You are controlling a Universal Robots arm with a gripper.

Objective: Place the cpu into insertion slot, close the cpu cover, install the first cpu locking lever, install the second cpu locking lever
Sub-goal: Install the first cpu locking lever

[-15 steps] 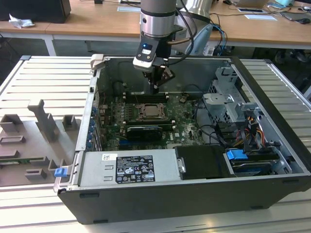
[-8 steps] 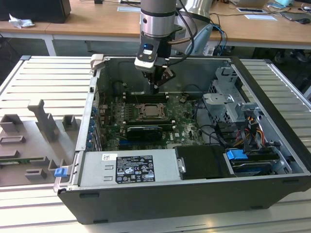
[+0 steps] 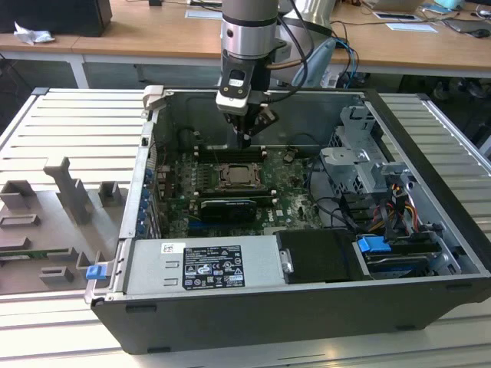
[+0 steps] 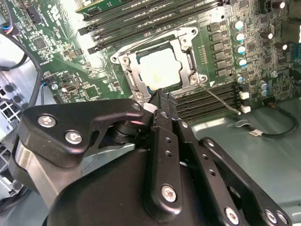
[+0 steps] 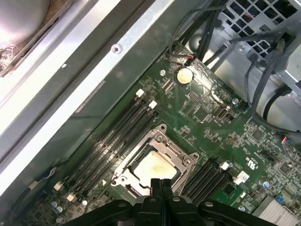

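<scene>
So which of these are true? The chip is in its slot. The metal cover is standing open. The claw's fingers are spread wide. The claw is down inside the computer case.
1. The cpu lies in the slot. True.
2. The cover stands open. False: it lies flat, framing the cpu.
3. The gripper has its fingers spread wide. False: they are shut together, and nothing can be seen between them.
4. The gripper hangs inside the open case, close over the slot. True.
</scene>
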